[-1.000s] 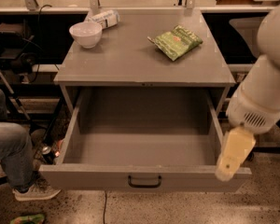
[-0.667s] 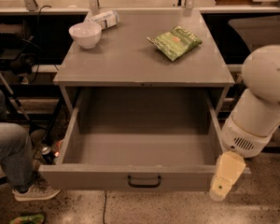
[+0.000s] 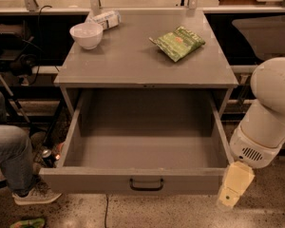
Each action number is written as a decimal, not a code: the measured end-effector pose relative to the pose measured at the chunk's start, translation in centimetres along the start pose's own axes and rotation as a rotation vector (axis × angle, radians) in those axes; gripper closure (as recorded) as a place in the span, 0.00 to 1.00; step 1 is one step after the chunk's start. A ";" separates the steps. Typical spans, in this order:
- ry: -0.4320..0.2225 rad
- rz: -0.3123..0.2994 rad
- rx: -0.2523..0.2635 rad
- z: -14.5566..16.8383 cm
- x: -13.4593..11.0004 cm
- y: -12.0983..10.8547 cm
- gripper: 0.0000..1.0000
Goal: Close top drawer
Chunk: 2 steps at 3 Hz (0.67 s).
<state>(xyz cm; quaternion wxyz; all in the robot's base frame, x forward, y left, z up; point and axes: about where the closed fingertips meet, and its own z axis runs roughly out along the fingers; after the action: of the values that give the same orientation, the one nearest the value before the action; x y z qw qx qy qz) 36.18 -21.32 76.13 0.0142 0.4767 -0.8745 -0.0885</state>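
One white bowl is sitting back-left on the table, a green bag lying to its right. Below, the top drawer is hanging pulled far out, and the pincer is hovering just beside its front right corner; can't tell if it's wide or narrow.

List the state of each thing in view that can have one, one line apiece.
top drawer: pulled wide open, nothing visible inside.
gripper: low by the drawer's front right corner, outside it; contact cannot be told.
white bowl: upright on the cabinet top, back left.
green bag: lying flat on the cabinet top, back right.
white packet: lying on its side behind the bowl.
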 end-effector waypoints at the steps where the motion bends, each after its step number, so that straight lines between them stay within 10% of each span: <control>1: -0.025 0.060 0.012 0.5 2.1 0.4 0.18; 2: -0.058 0.101 0.024 0.8 3.8 0.8 0.41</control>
<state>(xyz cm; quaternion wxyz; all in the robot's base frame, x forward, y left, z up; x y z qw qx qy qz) 33.38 -23.93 75.24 -0.0125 0.4293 -0.8985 -0.0907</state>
